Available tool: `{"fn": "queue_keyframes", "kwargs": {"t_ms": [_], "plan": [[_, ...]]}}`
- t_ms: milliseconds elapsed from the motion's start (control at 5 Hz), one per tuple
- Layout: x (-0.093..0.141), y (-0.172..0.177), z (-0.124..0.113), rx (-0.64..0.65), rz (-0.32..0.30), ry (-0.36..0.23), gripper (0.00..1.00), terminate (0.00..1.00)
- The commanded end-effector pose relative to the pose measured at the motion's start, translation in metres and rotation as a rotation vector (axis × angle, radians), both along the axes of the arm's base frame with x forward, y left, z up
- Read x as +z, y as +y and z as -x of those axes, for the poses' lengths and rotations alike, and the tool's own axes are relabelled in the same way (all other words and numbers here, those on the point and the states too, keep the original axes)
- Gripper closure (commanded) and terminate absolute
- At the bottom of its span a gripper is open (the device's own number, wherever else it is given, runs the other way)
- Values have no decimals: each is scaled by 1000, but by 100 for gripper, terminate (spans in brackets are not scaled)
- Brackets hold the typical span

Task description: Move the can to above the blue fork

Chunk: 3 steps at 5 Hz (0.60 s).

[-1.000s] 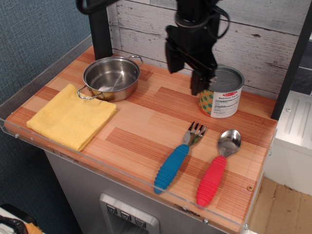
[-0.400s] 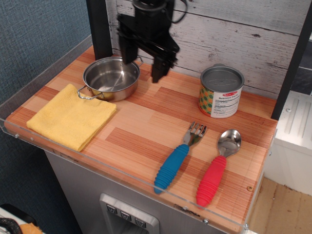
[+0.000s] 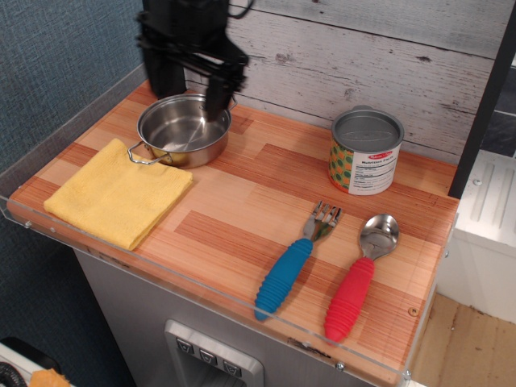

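Note:
The can (image 3: 366,151) stands upright at the back right of the wooden table, grey lid up, white label facing front. The blue fork (image 3: 291,265) lies in front of it near the front edge, tines pointing toward the can. My gripper (image 3: 190,95) is far to the left, raised over the steel pot, with its two dark fingers apart and nothing between them.
A shiny steel pot (image 3: 183,130) with handles sits at the back left. A yellow cloth (image 3: 119,193) lies at the front left. A red-handled spoon (image 3: 359,276) lies right of the fork. A plank wall (image 3: 355,56) backs the table; a clear rim (image 3: 201,298) edges the front.
My gripper has swept left from beside the can to above the pot, staying open. The can, fork and spoon have not moved.

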<state>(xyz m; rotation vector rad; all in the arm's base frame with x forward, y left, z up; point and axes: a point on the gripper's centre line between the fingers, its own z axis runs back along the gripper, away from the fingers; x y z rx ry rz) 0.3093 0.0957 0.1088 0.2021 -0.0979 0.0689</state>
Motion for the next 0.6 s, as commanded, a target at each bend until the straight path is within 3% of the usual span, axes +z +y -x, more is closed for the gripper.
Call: {"fn": "queue_keyframes", "kwargs": {"t_ms": [0,200,400], "plan": [[28,23,44,171,17,-89,0,0],[36,35,57,281,17,-113,0,0],[36,35,57,281,17,-113,0,100]]}}
